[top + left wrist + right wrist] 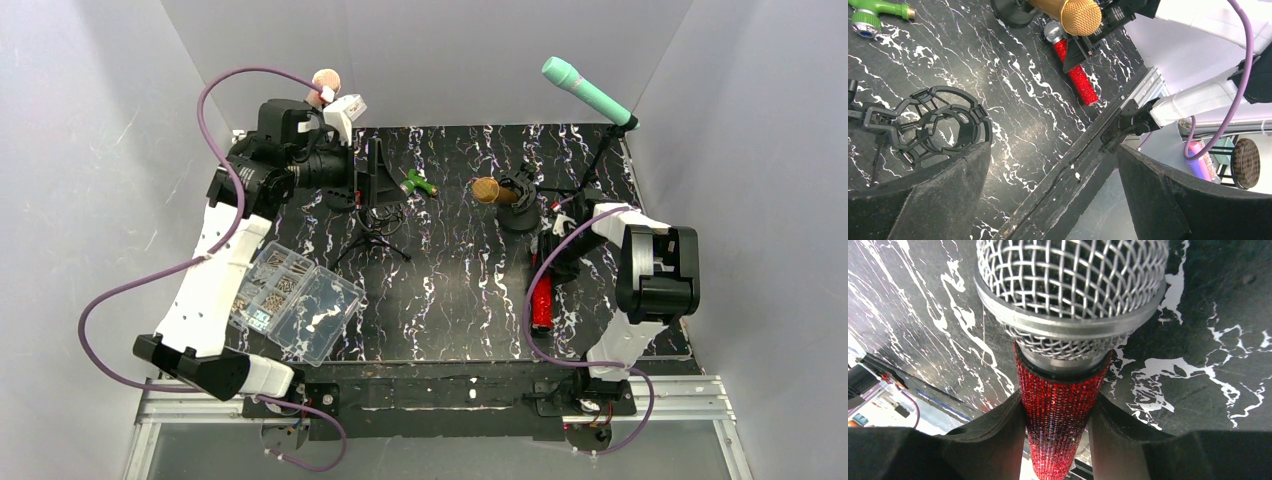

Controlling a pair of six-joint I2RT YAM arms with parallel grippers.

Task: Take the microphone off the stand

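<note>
A red glitter microphone [1058,415] with a silver mesh head [1070,290] lies lengthwise just over the marble table at the right [541,303]. My right gripper [1057,407] is shut on its body just below the head, one finger on each side; it also shows in the top view [549,246]. A gold microphone [490,190] sits in a small black desk stand [520,213]. A teal microphone [585,90] sits on a tall stand [600,160]. My left gripper [1053,155] is open and empty, beside an empty black shock-mount stand [940,125].
A clear plastic box [295,300] of screws lies at the front left. A green hose nozzle [418,183] lies at the back centre. A copper-coloured round head [325,80] shows above the left arm. The table's metal front rail [1083,155] runs below the left gripper.
</note>
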